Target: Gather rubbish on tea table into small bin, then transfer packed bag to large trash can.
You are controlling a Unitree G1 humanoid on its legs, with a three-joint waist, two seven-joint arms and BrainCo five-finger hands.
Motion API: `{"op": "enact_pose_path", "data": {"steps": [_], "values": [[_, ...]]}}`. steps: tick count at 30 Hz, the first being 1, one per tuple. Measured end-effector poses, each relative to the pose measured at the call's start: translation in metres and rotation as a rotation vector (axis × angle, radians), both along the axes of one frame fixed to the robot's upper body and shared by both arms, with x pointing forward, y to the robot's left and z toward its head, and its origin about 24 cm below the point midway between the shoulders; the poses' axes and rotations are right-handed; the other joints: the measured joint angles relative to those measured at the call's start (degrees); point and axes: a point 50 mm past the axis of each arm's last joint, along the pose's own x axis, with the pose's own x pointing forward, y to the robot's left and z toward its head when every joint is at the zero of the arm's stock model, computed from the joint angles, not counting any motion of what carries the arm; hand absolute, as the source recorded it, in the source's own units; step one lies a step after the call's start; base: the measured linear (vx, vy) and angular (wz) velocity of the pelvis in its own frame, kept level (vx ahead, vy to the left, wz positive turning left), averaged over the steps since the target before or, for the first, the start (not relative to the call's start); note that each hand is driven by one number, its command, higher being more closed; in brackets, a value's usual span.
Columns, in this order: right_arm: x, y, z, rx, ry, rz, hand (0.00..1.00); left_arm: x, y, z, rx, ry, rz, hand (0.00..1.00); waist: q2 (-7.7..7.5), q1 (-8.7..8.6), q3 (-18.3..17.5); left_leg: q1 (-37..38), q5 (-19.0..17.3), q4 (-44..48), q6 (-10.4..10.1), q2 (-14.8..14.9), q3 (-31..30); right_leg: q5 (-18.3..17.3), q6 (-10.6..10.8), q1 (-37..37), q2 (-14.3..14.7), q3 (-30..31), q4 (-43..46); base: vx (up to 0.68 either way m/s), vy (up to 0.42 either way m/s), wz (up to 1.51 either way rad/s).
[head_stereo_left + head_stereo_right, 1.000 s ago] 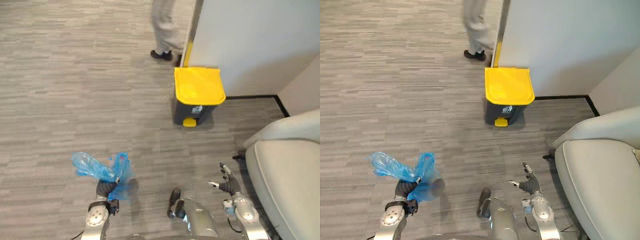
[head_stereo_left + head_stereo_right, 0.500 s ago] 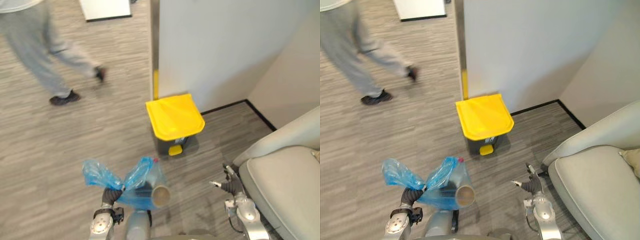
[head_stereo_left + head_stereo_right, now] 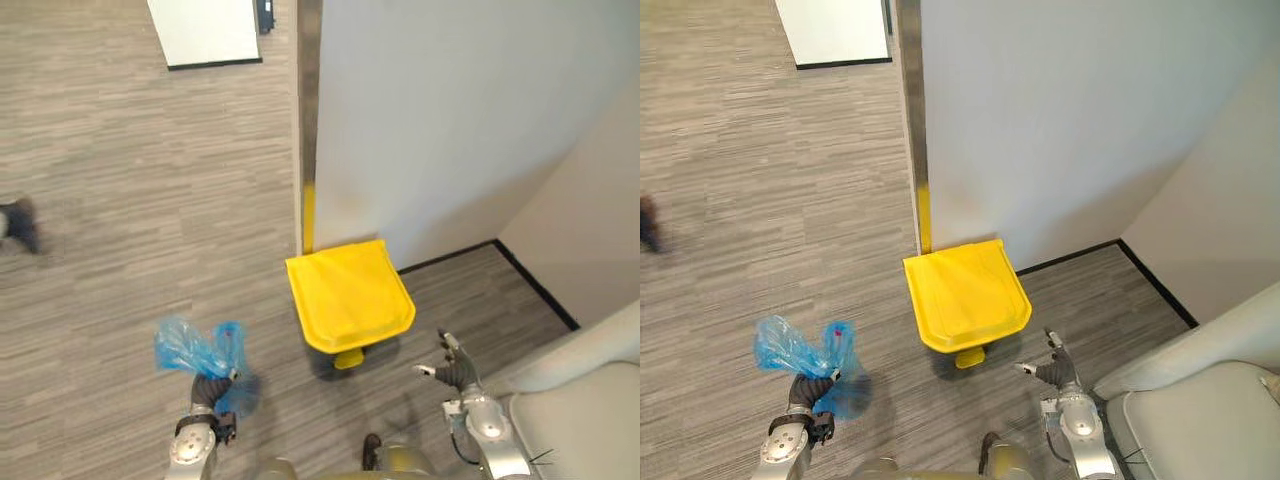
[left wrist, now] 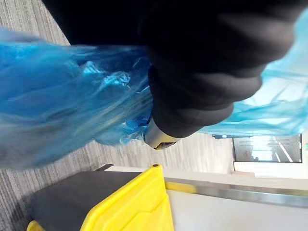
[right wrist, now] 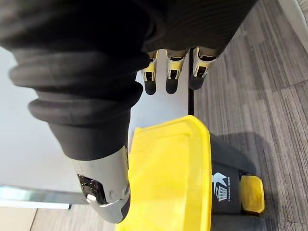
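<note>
My left hand (image 3: pixel 207 391) is shut on the gathered neck of a blue plastic rubbish bag (image 3: pixel 192 346), held above the floor at the lower left; the bag's blue film (image 4: pixel 62 101) bulges around the hand in the left wrist view. A dark trash can with a closed yellow lid (image 3: pixel 349 295) and a yellow pedal (image 3: pixel 348 360) stands against the wall corner, just right of the bag. My right hand (image 3: pixel 452 369) hangs open with relaxed fingers (image 5: pixel 168 77) to the right of the can, holding nothing.
A white wall (image 3: pixel 450 120) with a metal corner strip (image 3: pixel 309 120) rises behind the can. A pale grey sofa (image 3: pixel 1200 410) fills the lower right. A person's dark shoe (image 3: pixel 20 222) shows at the far left on the grey wood-pattern floor.
The camera has moved closer to the can, which now sits lower and nearer. The person has walked off to the left. The bag hangs more compactly from my left hand.
</note>
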Motion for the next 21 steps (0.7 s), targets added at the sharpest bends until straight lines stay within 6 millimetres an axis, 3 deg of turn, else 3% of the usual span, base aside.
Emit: {"op": "enact_pose_path", "data": {"steps": [5, 11, 15, 21], "values": [[-0.024, -0.022, -0.007, -0.013, 0.053, -0.100, 0.00, -0.002, -0.003, -0.002, -0.012, 0.006, 0.001, 1.00, -0.37, -0.11, -0.37, 3.33, 2.98, -1.52, -0.70, -0.15, -1.48, -0.02, -0.03, 6.41, -0.49, -2.35, -3.23, 0.13, -0.054, 0.26], [-0.030, -0.027, -0.013, 0.017, 0.075, -0.157, 0.00, 0.002, -0.004, 0.000, -0.014, -0.005, -0.007, 1.00, -1.20, -0.04, -0.83, 0.86, 4.08, -1.25, -1.10, -1.93, -3.60, -0.01, 0.00, 7.89, -3.46, -7.85, -5.38, 0.01, 0.026, 0.43], [-0.030, -0.026, -0.015, 0.038, 0.069, -0.198, 0.00, 0.003, -0.010, -0.001, -0.009, 0.002, -0.047, 1.00, -2.43, 0.05, -0.79, -1.62, 6.87, 0.83, -0.56, -2.25, 4.95, 0.29, 0.46, 9.03, -6.38, -11.71, -6.59, -0.04, 0.026, 0.54], [-0.013, -0.024, -0.014, 0.046, 0.060, -0.201, 0.00, -0.004, 0.001, -0.002, 0.018, 0.026, -0.032, 1.00, -2.18, 0.19, -0.47, -2.19, 6.57, -0.33, -0.11, -1.50, 7.11, 2.29, 0.66, 8.13, -5.19, -10.22, -8.66, -0.06, -0.005, -0.06]]}}
